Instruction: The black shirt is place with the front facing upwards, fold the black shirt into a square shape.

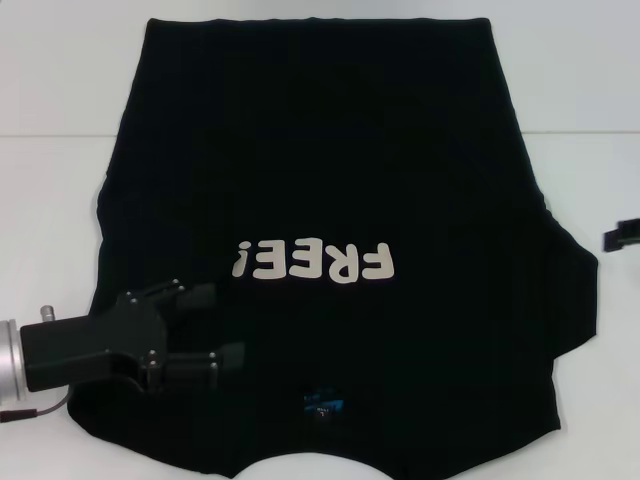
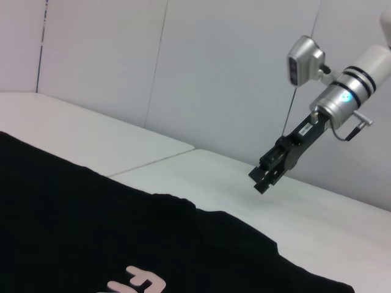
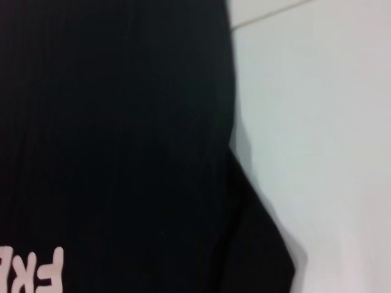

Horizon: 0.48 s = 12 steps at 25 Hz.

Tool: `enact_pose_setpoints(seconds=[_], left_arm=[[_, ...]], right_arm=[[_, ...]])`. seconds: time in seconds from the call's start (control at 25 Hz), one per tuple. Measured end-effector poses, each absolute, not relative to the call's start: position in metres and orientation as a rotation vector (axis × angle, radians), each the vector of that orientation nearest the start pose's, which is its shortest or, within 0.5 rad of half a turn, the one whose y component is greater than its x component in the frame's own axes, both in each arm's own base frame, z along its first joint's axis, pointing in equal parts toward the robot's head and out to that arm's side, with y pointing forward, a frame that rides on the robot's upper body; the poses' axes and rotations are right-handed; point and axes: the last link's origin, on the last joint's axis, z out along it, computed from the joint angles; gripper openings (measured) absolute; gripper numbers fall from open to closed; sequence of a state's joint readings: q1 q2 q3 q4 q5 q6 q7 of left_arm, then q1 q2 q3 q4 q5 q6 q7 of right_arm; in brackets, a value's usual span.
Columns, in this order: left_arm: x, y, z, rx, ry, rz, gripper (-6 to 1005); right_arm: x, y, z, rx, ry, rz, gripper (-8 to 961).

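The left gripper (image 1: 225, 325), fingers spread wide, hovers over the black shirt (image 1: 330, 170) beside its "FREE!" print (image 1: 312, 262). The right gripper (image 2: 267, 174) hangs off the shirt's sleeve; its fingers are spread wide too.

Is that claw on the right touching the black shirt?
Apart. The left wrist view shows the right gripper hanging in the air over bare white table, well clear of the black shirt.
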State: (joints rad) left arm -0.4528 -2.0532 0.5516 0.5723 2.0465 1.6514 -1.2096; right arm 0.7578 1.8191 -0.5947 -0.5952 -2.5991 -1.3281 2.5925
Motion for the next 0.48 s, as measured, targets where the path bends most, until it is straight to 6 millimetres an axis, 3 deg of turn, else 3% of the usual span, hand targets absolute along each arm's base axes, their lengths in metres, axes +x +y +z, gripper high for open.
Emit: enact_pose_setpoints(seconds=[0.16, 0.48], left_arm=[[-0.300, 0.293, 0.008, -2.675, -0.610, -0.756, 949], [-0.300, 0.292, 0.007, -2.674, -0.615, -0.755, 948]], right_arm=[[0.308, 0.412, 0.082, -1.959, 1.797, 0.042, 925], [0.306, 0.416, 0.064, -1.958, 1.762, 0.037, 925]])
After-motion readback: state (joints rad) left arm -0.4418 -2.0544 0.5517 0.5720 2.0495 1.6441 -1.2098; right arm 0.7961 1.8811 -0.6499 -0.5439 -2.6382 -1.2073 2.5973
